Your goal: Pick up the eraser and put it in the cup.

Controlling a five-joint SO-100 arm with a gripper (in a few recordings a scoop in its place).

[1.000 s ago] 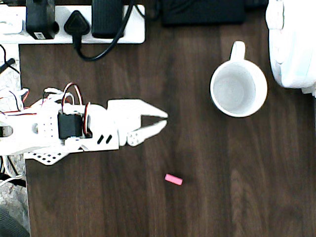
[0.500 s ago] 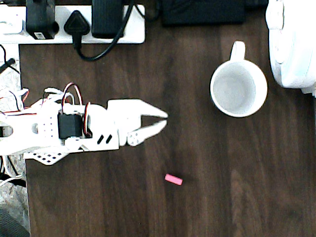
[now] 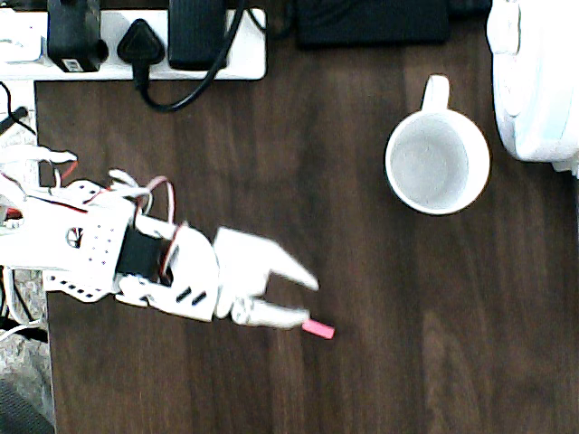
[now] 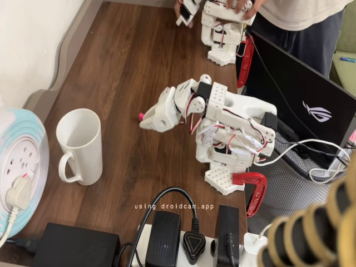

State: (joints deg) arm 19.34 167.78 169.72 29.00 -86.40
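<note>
Dark wood table [image 3: 434,362]: eraser [image 3: 317,328] touching lower fingers' [image 3: 271,316] tip.

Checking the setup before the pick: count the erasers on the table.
1. A tiny pink-red rectangular eraser lies on the dark wooden table, at the tip of the white gripper's fingers.

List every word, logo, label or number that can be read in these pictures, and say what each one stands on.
"using droidcam.app": a white watermark printed over the fixed view itself, low in the picture, not on any object.
A stylised emblem without letters on the dark laptop lid.
Nothing readable on the cup, the eraser, the power strip or the white arm, whose gripper bears no marks.
</note>
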